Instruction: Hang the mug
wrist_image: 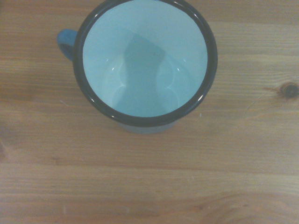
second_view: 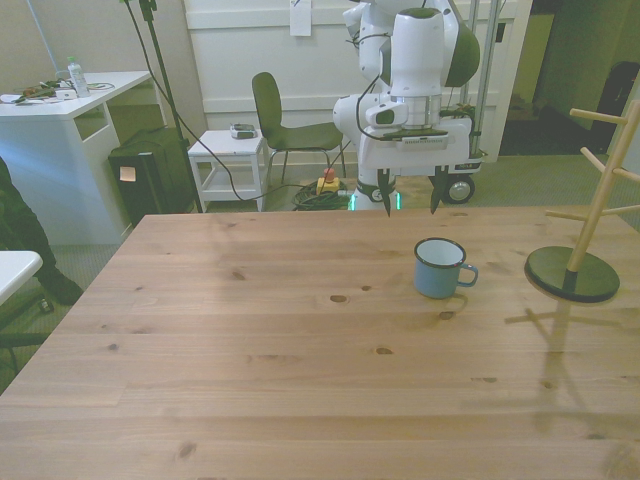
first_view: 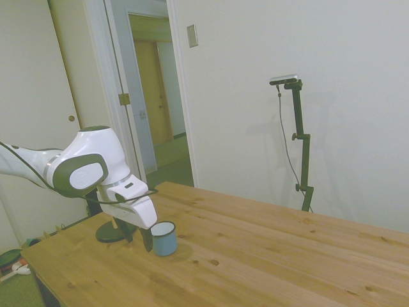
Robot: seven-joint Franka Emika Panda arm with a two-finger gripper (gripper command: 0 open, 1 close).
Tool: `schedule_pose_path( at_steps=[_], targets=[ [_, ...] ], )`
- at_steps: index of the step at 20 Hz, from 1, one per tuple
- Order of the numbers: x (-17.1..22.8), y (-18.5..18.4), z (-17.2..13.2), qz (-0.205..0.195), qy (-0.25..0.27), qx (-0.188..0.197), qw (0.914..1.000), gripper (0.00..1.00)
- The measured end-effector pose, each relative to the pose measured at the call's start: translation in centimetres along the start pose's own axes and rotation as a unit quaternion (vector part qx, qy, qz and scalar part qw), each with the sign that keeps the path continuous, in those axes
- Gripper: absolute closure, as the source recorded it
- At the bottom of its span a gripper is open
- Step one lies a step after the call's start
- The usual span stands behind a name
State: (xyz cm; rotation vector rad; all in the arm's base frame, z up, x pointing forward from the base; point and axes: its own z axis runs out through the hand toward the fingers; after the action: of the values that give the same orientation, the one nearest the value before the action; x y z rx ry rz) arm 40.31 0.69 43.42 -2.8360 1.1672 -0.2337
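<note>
The mug stands upright on the wooden table, mouth up. In the front view its small loop handle points toward the wooden peg rack, which stands near it on a dark round base toward the front view's right; mug and rack are apart, with bare tabletop between them. The rack is cut off by the edge of that picture, so the ends of some of its pegs go unseen. In the side view only the rack's dark base and a short piece of its post show, the rest being hidden behind the arm.

The gripper hangs behind the mug and above it in the front view, its two dark fingers pointing down and spread wide apart with nothing between them. In the side view the gripper appears just beside the mug, on the side toward the rack's base; whether a finger touches the mug's wall cannot be told from that angle (the fingers there show as two separate dark shapes, one of them right by the mug).

The wrist view looks straight down into the mug: pale inside, thin dark rim, the handle a small blue nub at the rim's edge. The upper part of the rim is cut off by the frame.
</note>
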Motion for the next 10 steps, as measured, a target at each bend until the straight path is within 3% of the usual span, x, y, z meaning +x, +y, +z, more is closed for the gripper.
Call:
schedule_pose_path(
  at_steps=[4,10],
  targets=[
    [-0.1,-0.7,-0.3,-0.008,-0.004,-0.006,0.9999,0.00],
    [1.3,-3.0,-4.0,-0.124,0.017,-0.013,0.9920,0.00]
  ],
)
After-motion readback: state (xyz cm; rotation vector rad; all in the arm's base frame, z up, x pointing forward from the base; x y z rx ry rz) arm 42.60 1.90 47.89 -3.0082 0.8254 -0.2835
